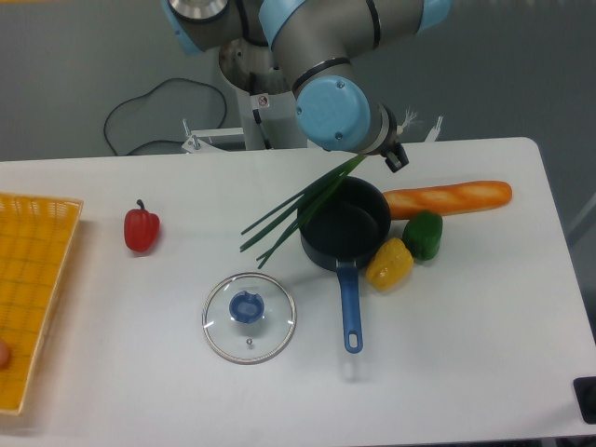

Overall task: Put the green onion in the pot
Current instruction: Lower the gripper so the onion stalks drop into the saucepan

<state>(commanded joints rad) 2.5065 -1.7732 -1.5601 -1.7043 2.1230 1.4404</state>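
My gripper (pixel 391 147) hangs above the far rim of the pot (pixel 343 226), shut on the pale end of the green onion (pixel 300 207). The long green stalks slant down and to the left from the gripper, crossing the pot's left rim, with their tips in the air left of the pot. The dark pot stands on the white table with its blue handle (pixel 350 312) pointing toward the front edge. The fingertips stick out to the right of the blue wrist joint.
A glass lid with a blue knob (pixel 249 316) lies front left of the pot. A yellow pepper (pixel 388 264), a green pepper (pixel 423 234) and a baguette (pixel 447 196) crowd the pot's right side. A red pepper (pixel 142 229) and a yellow basket (pixel 33 289) are at the left.
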